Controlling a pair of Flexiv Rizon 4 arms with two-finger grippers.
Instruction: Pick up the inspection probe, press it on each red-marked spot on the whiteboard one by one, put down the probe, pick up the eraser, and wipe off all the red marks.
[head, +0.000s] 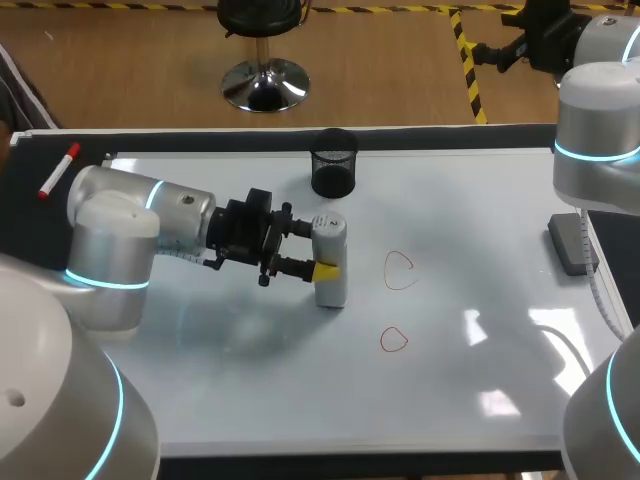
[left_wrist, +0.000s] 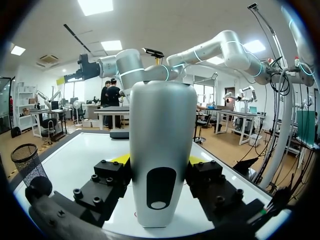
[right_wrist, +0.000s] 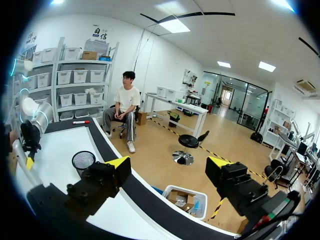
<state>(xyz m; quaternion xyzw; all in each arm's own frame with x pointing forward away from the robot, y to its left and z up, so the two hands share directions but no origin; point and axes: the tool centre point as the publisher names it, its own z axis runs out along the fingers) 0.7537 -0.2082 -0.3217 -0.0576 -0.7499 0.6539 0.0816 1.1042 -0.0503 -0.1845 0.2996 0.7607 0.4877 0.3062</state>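
Head view alone shows red marks (head: 399, 270); left pincer (head: 318, 248) clasps the probe (head: 332, 290).

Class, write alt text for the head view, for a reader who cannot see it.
The left gripper holds the white probe upright, beside two red marks on the whiteboard. A mesh cup stands behind; the eraser lies near the right edge.

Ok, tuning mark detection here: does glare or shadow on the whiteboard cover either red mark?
Head view: no; glare sits right of the upper red mark and lower red mark, the left arm's shadow left of them. Wrist views: neither mark shows.
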